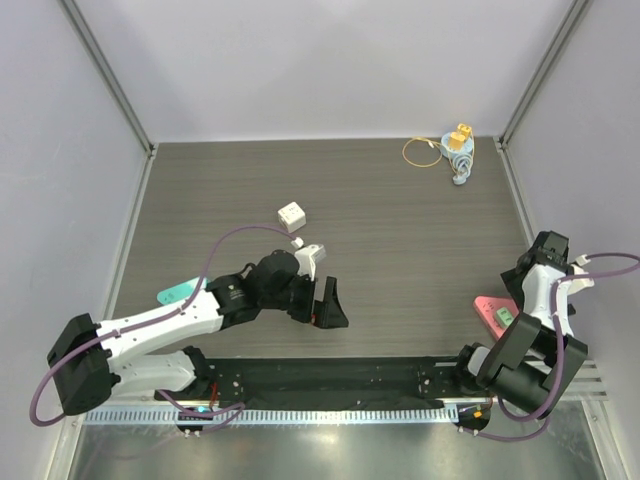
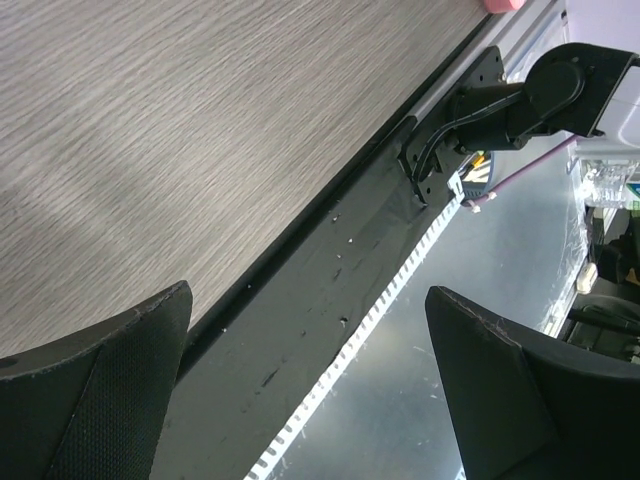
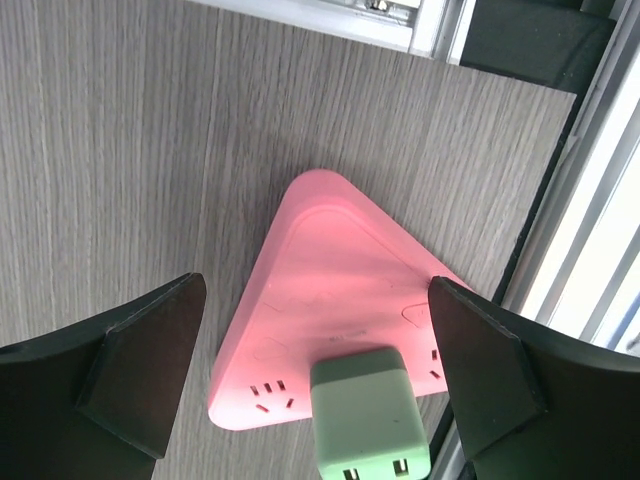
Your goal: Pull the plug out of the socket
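Seen from above, the pink socket [image 1: 490, 305] lies near the table's [image 1: 400, 230] near right corner, with the green plug [image 1: 505, 317] seated in it. The left wrist view shows the left gripper [image 2: 308, 310] spread wide and empty. The right wrist view shows the right gripper [image 3: 316, 292] spread wide, straddling the socket.

Grey wood-grain table [image 1: 400, 230]; pale lilac walls [image 1: 330, 60] (aluminium posts [image 1: 110, 75] at corners); even light.

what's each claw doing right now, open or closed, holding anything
Left claw: open, holding nothing.
Right claw: open, holding nothing, above the pink socket and green plug.
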Tool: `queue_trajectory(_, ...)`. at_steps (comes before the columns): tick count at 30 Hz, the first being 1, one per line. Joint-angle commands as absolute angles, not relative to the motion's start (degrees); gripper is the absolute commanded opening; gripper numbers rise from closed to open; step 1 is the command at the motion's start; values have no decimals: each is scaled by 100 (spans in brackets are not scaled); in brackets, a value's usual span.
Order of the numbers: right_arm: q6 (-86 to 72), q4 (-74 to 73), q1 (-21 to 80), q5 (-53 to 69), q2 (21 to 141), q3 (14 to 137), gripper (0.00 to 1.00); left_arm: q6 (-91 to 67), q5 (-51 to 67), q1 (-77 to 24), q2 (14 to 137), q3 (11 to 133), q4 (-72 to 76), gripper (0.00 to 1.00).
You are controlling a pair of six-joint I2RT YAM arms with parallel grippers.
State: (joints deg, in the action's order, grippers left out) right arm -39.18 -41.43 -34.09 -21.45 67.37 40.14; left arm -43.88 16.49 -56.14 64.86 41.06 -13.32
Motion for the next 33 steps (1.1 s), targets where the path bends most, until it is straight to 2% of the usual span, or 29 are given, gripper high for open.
queue_trajectory(1, -3982, -4377, -3340, -2382, 6609, 4315, 100, -4350, 1503, -5616, 6346, 4122, -1266, 99)
queue_trajectory(6, -4017, -4386, -3305, -2399, 6689, 4254, 100, -4499, 1450, -5616, 6460, 4166, -1151, 100)
queue_trajectory(13, -4087, -4843, -3164, -2926, 6618, 4799, 100, -4562, 1231, -5616, 6346, 4271, -1072, 100)
queue_trajectory(28, -4060, -3806, -3375, -2795, 6733, 3876, 100, -4351, 1248, -5616, 6258, 4394, -1274, 100)
queue_trajectory(33, -4131, -3806, -3366, -2865, 6706, 3806, 94, -4368, 1274, -5625, 6468, 4517, -1248, 100)
